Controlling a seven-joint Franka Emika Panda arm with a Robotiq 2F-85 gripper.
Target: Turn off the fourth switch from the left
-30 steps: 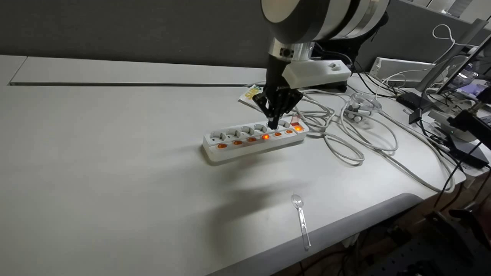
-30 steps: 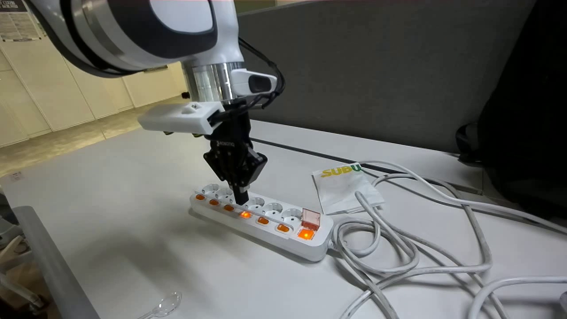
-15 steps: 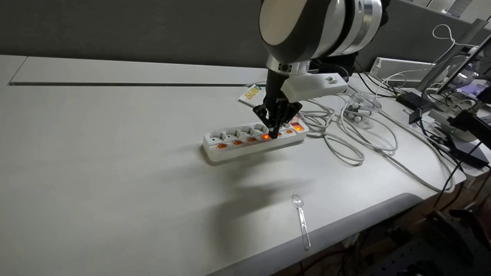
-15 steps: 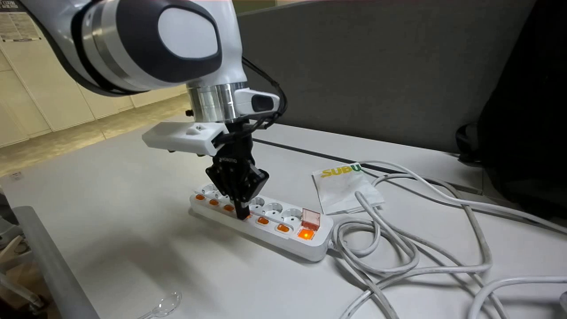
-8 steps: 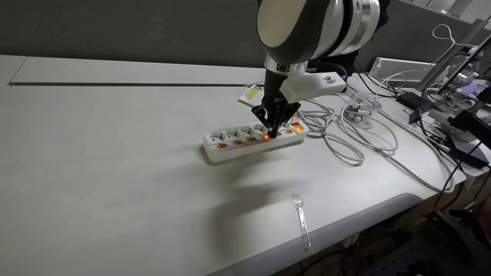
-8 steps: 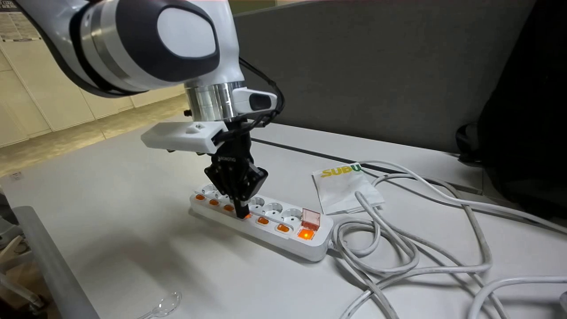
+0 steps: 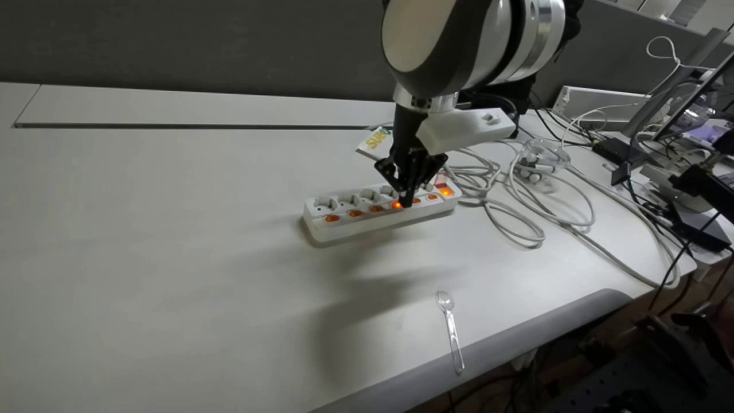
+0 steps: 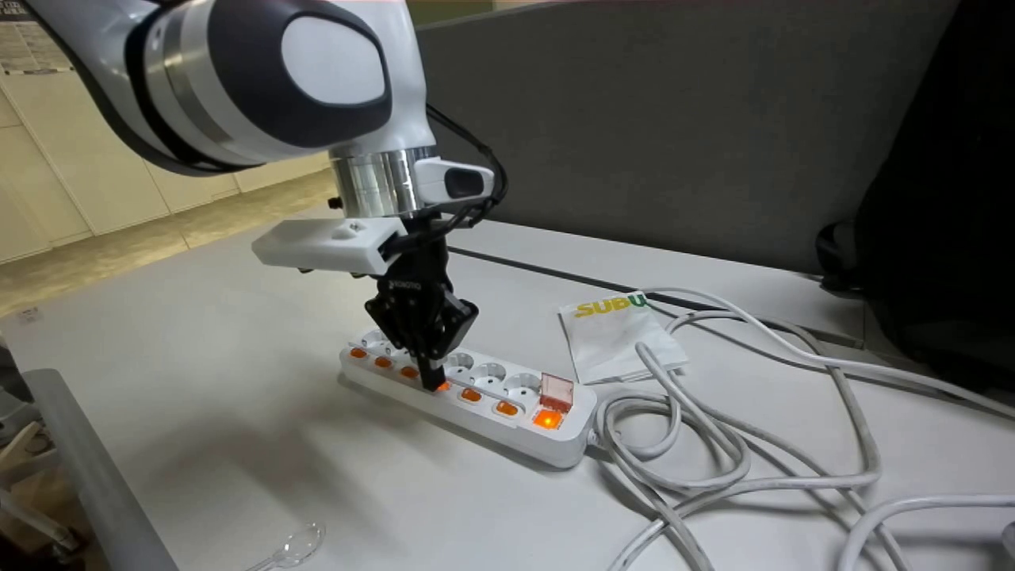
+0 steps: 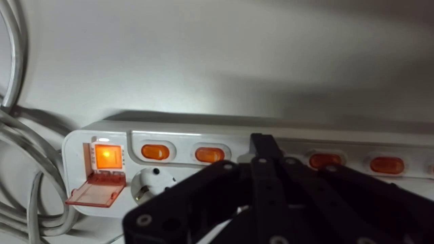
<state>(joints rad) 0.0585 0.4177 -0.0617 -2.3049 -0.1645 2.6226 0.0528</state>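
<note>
fingers (image 8: 432, 376) clenched together with nothing seen between them, pointing down at the power strip (image 7: 355, 228). right at their tips lies the fourth switch from the left (image 7: 396, 205) — lit orange, so i take it as not yet off. its glow peeks out beside the tips in both exterior views, and in the wrist view they hide it; whether they touch it can't be made out. close on either side, the third switch (image 9: 325, 160) and the fifth switch (image 9: 209, 155) are ovals set along the strip's long axis, so the move likely wants a push straight down on one end of the lit one — which end, i couldn't say; drifting along that axis would risk a wrong press. across it, the sockets (image 8: 522, 388) lie to one side and the strip's front edge drops to the table (image 7: 172, 258) on the other. cables (image 8: 793, 482) loop just beside the right end in both exterior views, so backing off upward or leftward looks easiest.
</note>
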